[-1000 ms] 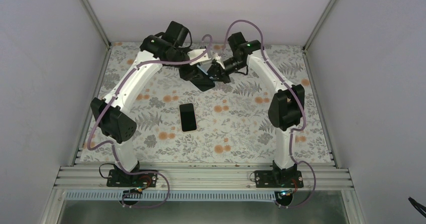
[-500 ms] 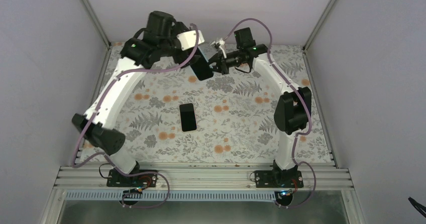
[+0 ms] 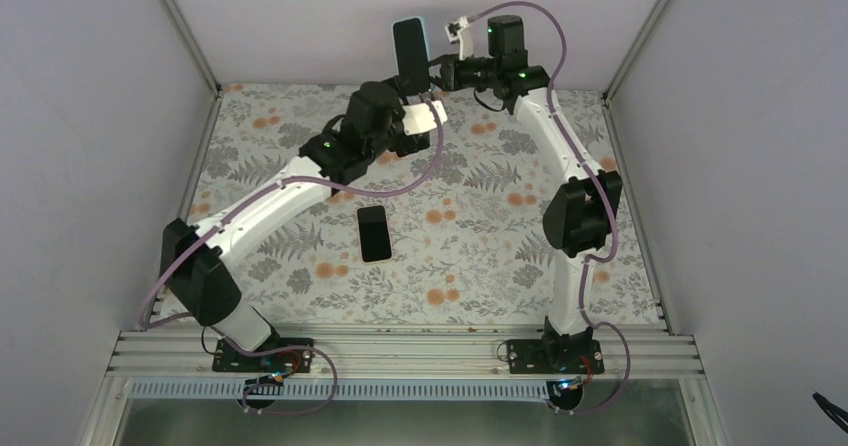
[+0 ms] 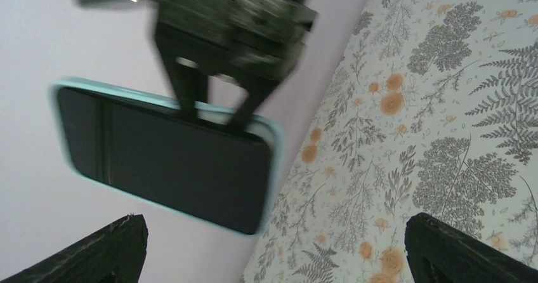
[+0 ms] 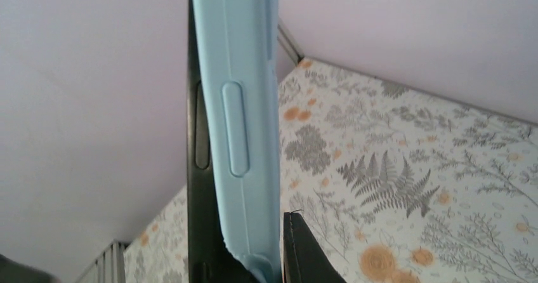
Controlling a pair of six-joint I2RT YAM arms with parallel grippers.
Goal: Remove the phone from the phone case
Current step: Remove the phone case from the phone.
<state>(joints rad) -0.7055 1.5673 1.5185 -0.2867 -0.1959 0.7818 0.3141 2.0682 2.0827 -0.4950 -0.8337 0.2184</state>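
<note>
High at the far end of the table (image 3: 480, 256), close before the back wall (image 3: 300, 16): one phone case (image 3: 408, 51), light blue, raised in the air by the right gripper (image 3: 432, 69), whose jaws are clamped onto one long edge. Contents of the case: undetermined. Its open side shows a flat dark surface framed by the blue rim, and no view settles whether that is a screen or bare lining. Mid-table, well apart from the case: one phone (image 3: 375, 233), dark, lying flat on the floral cloth, its long axis running toward the arms' bases, a pale strip along its near end, touched by neither arm. Left gripper (image 4: 274, 223): jaws spread wide, holding nothing, stationed near the case and facing its dark side, with its fingers (image 4: 108, 251) apart at the two lower corners of its own view. Top view only: the phone on the table, and both arms reaching toward the far edge. Left wrist view only: the case's dark face seen broadside, slightly blurred, with the right gripper's two black fingers crossing its upper rim. Right wrist view only: the case edge-on, its blue side carrying a raised oblong side button (image 5: 236, 127), a dark layer with a narrow slot running alongside the blue on the left, and one black finger (image 5: 301, 257) at the case's foot.
</note>
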